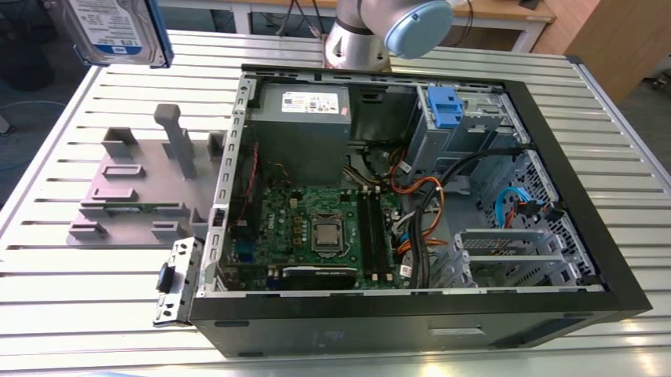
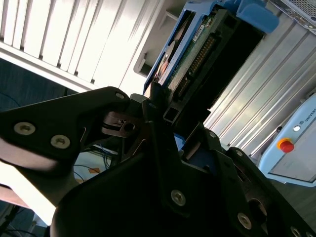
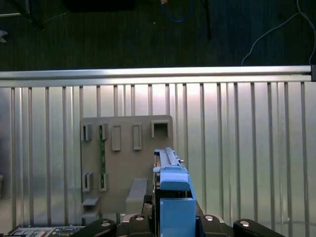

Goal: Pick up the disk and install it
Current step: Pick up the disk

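- The claw [image 2: 159, 109] is clamped on the disk [image 1: 110, 30], gripping one blue-framed end so the labelled face hangs free, high over the slatted table [image 1: 63, 314].
- The grey plastic stand [image 3: 123, 163] sits directly below the claw, with the disk held clear of its posts.
- Off to the claw's side, the computer case [image 1: 367, 334] lies open, apparently to keep its blue-tabbed drive cage [image 1: 451, 118] reachable.
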Robot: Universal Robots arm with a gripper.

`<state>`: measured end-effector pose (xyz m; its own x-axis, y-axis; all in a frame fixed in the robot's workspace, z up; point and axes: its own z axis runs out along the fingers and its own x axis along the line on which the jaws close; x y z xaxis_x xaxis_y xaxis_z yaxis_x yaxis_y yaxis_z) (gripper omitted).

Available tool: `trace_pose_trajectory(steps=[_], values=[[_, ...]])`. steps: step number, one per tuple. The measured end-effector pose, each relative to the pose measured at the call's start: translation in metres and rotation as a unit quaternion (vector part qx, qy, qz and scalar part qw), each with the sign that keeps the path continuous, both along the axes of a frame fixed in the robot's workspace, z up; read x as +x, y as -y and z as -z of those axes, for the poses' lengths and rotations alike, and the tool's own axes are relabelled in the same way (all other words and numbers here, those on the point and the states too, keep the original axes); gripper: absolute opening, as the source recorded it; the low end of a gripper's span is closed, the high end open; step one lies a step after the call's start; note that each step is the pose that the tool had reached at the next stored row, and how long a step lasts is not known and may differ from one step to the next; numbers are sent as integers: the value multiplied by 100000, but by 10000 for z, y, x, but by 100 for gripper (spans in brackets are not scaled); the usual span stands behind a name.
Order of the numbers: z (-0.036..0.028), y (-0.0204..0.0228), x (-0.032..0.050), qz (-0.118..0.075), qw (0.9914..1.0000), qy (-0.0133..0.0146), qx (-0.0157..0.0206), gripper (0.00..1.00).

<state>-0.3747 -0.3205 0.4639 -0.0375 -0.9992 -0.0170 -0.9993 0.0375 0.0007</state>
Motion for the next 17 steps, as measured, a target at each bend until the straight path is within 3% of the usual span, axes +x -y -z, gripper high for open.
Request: trace_pose_trajectory(steps=[17], values=[[0,0,104,0,100000,1,-15,36]])
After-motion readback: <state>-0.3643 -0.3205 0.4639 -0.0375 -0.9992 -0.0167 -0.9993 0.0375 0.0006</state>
